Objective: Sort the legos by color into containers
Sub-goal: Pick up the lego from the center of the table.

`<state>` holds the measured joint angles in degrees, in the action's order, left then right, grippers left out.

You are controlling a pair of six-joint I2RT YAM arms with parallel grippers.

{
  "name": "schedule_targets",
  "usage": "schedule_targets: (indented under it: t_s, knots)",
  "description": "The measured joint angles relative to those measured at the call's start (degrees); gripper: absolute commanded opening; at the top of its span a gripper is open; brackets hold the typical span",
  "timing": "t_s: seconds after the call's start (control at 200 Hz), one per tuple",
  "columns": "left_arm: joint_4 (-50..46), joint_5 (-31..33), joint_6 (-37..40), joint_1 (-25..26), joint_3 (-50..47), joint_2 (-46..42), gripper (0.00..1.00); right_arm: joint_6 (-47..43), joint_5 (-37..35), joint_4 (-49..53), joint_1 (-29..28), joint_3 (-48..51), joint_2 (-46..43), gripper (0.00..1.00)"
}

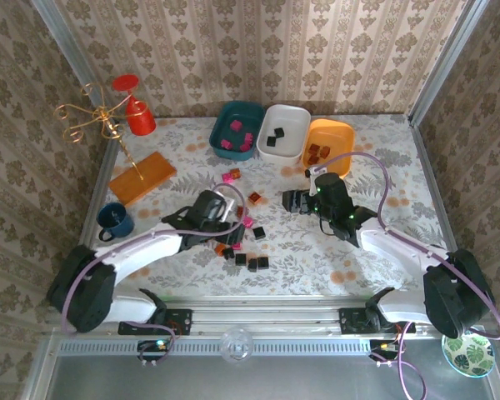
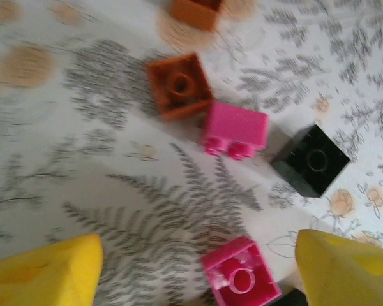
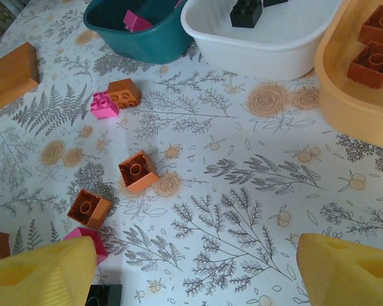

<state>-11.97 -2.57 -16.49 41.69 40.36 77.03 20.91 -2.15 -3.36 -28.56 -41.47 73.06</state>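
Note:
Three trays stand in a row at the back: teal [image 1: 236, 129] with pink bricks, white [image 1: 283, 133] with black ones, orange [image 1: 329, 146] with orange ones. Loose bricks lie mid-table. My left gripper [image 1: 236, 223] is open just above the table, and a pink brick [image 2: 240, 274] lies between its yellow fingers [image 2: 45, 274]. Ahead of it sit another pink brick [image 2: 235, 131], an orange brick [image 2: 179, 86] and a black brick [image 2: 310, 159]. My right gripper [image 1: 290, 200] is open over bare tablecloth with nothing in it [image 3: 195, 255]. Two orange bricks [image 3: 138, 171] lie to its left.
A flat orange slab [image 1: 142, 177] and a dark blue mug [image 1: 115, 219] sit at the left. A red cup [image 1: 137, 117] and a gold wire stand [image 1: 100, 121] occupy the back left corner. Patterned walls close in the table on three sides.

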Motion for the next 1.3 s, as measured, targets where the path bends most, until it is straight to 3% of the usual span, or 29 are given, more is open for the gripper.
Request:
schedule_targets:
  t_s: [0.25,0.56,1.075,1.3]
  knots:
    - [1.31,-1.11,-0.22,1.46,6.23,13.42,0.56,0.02,-0.02,0.48,0.0,1.92,-0.39,0.84]
    - [3.34,-1.6,-0.2,1.46,9.88,20.04,0.52,0.0,-0.35,1.44,0.0,3.04,-5.16,0.85]
    - [6.27,-0.2,-0.42,1.36,13.07,23.12,0.33,0.0,-0.04,4.28,0.0,3.06,-5.25,0.84]
    - [12.59,-0.24,-2.05,0.52,8.24,15.56,0.32,-3.74,10.71,0.81,-1.79,5.79,-5.29,0.84]
